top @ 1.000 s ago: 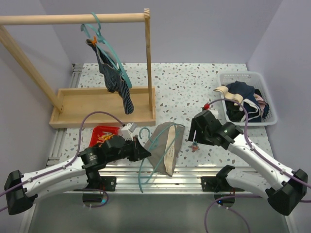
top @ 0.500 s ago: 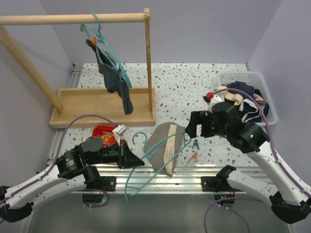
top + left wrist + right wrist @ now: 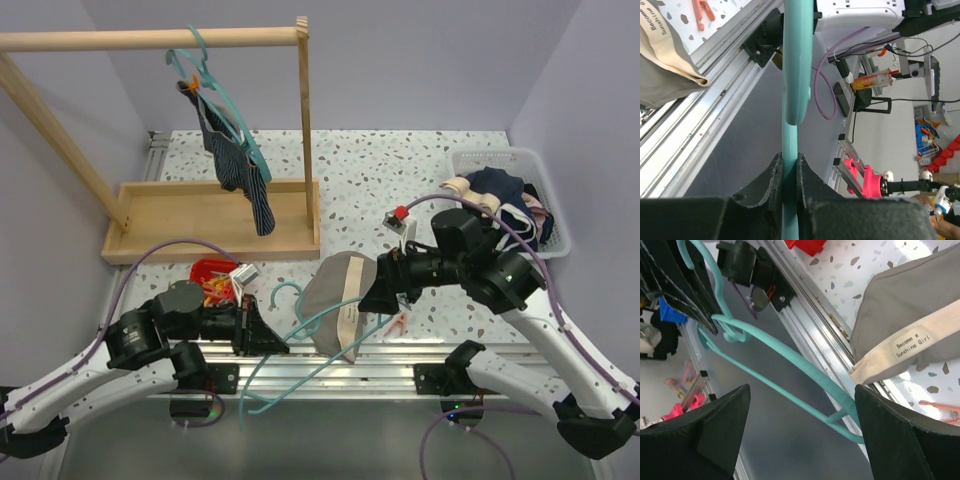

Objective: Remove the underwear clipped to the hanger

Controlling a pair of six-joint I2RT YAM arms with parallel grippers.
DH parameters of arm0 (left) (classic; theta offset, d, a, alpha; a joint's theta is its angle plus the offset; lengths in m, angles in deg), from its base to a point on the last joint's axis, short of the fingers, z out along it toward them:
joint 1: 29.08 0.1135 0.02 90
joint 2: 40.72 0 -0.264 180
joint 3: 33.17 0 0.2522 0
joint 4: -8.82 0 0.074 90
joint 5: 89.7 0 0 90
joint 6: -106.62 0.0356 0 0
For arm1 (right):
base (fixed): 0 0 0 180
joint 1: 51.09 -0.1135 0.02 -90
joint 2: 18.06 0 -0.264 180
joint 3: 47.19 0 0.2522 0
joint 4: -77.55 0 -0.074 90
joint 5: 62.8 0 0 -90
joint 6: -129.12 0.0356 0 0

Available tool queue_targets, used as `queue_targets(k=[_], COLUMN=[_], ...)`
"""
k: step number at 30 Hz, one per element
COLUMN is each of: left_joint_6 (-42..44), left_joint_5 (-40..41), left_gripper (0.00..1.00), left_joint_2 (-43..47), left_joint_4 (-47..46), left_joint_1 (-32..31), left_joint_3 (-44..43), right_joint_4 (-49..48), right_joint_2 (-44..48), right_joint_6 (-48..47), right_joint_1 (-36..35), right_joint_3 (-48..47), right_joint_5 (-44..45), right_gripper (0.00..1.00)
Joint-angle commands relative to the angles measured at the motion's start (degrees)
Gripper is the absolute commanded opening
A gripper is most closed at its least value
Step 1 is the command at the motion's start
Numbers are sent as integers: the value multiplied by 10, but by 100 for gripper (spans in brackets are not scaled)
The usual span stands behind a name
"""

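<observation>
At the table's [image 3: 400, 170] near edge, 6 o'clock, the left gripper [image 3: 790, 172] pinches a teal hanger [image 3: 796, 75] beside the grey-beige briefs [image 3: 340, 300] lying there, with the right gripper [image 3: 375, 292] spread wide at their 3 o'clock, while the navy striped briefs [image 3: 240, 170] hang at 11 o'clock.

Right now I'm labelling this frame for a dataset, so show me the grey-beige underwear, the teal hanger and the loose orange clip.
grey-beige underwear [image 3: 340, 278], top external view, grey panel above the pale band.
teal hanger [image 3: 796, 60], left wrist view, the wide upper bar.
orange clip [image 3: 399, 322], top external view, its middle.
</observation>
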Motion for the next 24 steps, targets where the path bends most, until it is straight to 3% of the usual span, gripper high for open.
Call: queue_targets(k=[1,5,8,12,13,14,15,19,20,21,24], left_joint_6=[7,17,27,30,32,33,35,22,8,-2,-58], left_joint_5=[-36,-58,-54,-36,-28,-4,12,176,271,314,456], left_gripper=[0,0,0,0,0,0,0,89,96,100,100], left_joint_2=[17,21,20,21,21,21,21,13,11,10,24], left_joint_4=[-23,-20,4,6,9,20,32,155,223,252,344], left_joint_1=[1,1,1,0,1,1,1,1,1,1,1], left_joint_3=[-27,-39,-54,-80,-85,-91,-103,-168,-187,-226,-300], right_joint_4=[36,48,34,52,63,74,99,88,84,88,108], right_joint_2=[22,27,28,15,15,17,20,52,58,61,71], right_joint_6=[-38,-46,-43,-53,-60,-67,-78,-51,-41,-32,-21], right_joint_1=[1,1,1,1,1,1,1,1,1,1,1], right_joint_3=[2,-1,3,21,23,21,17,-6,-9,-15,-30], right_joint_5=[-20,-14,-93,-213,-226,-225,-216,-166,-142,-95,10], right_gripper=[89,89,82,47,24,9,0,0,0,0,0])
